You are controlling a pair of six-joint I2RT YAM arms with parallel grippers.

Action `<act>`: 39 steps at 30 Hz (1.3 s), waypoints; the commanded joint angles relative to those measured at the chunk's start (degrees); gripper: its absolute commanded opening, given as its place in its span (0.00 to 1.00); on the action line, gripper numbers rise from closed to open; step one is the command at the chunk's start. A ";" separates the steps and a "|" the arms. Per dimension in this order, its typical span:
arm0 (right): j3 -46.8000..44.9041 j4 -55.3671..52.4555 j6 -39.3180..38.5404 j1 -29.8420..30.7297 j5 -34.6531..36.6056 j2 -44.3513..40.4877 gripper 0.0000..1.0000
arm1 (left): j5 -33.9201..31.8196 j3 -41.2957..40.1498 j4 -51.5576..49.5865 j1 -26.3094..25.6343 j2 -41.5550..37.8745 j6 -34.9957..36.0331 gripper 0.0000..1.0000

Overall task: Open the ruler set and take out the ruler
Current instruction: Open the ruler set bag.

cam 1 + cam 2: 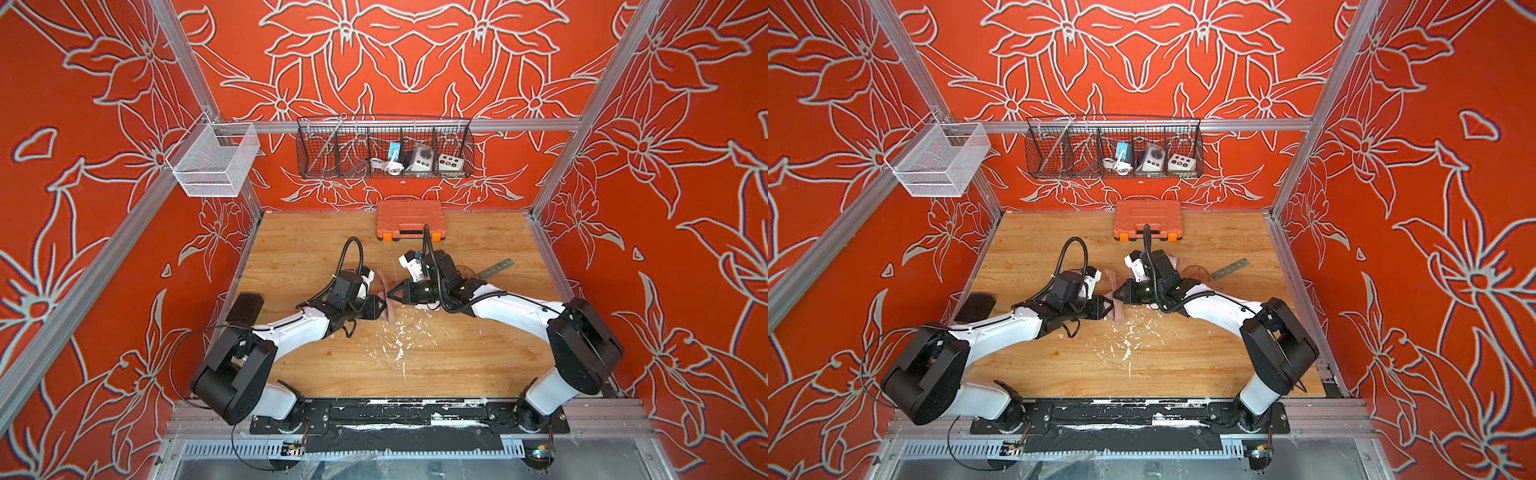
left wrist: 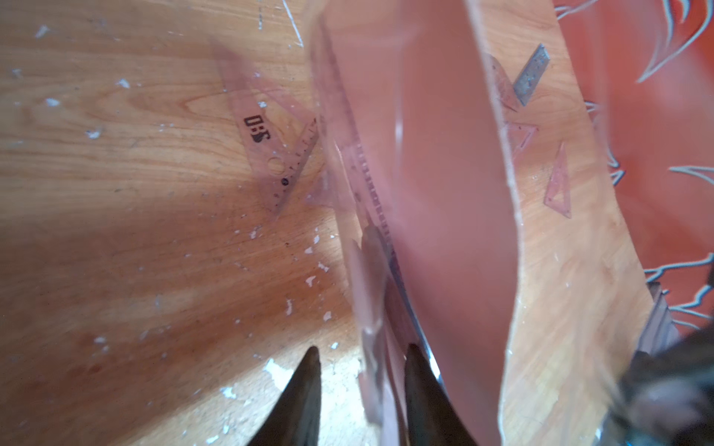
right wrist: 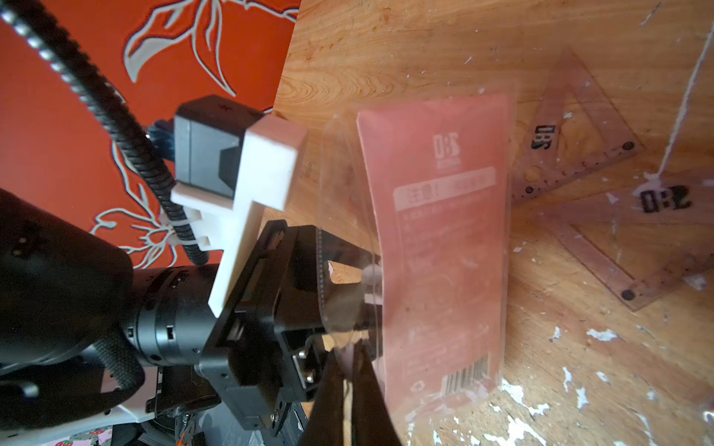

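Note:
The ruler set, a pink plastic pouch (image 1: 380,283) (image 3: 444,239), stands on edge at mid-table between both arms. My right gripper (image 1: 392,296) (image 3: 349,353) is shut on the pouch's clear edge. My left gripper (image 1: 384,306) (image 2: 363,349) faces it from the other side, jaws apart, with the pouch's clear flap (image 2: 373,336) hanging between them close to one finger. A ticked scale (image 2: 373,189) shows through the pouch. A grey straight ruler (image 1: 494,268) (image 2: 531,75) lies on the table behind my right forearm. Clear pink set squares (image 3: 575,131) (image 2: 270,146) lie flat nearby.
An orange tool case (image 1: 409,218) sits against the back wall. Above it hangs a black wire basket (image 1: 384,147), and a white mesh basket (image 1: 214,160) hangs at the left rail. A dark block (image 1: 245,307) lies by the table's left edge. White flakes (image 1: 399,349) litter the wood.

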 commanded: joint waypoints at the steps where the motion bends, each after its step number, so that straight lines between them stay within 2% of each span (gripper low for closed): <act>1: -0.83 3.29 1.28 -0.03 -1.40 0.58 0.00 | 1.64 0.64 1.29 -1.20 2.00 0.33 0.26; 4: -0.91 3.16 1.17 -0.21 -1.40 0.47 0.00 | 0.89 1.44 -0.04 -1.58 2.92 0.52 0.08; 10: -1.35 2.23 0.09 -1.08 -0.70 1.00 0.00 | -4.75 2.69 -5.35 -2.11 0.29 1.63 0.00; 16: -0.44 -2.02 -2.64 -1.64 3.08 3.49 0.00 | -14.84 3.21 -13.25 -2.11 -4.91 1.72 0.00; 20: -0.07 -3.56 -2.92 -1.62 5.41 5.67 0.00 | -18.06 2.67 -15.86 -2.11 -8.32 2.79 0.00; 26: 2.31 -9.17 -5.56 -1.57 10.51 9.71 0.00 | -18.41 3.53 -18.76 -2.11 -8.42 5.47 0.00; 32: 1.98 -7.19 -6.08 -1.00 8.55 12.25 0.00 | -15.88 3.64 -17.13 -2.29 -3.93 7.80 0.00; 38: 1.47 -9.78 -8.88 -1.05 10.82 7.92 0.01 | -15.32 3.28 -14.99 -2.90 -1.88 7.58 0.00; 39: 1.43 -10.66 -9.69 -1.09 11.75 6.42 0.07 | -15.18 3.28 -14.85 -2.98 -1.90 7.56 0.00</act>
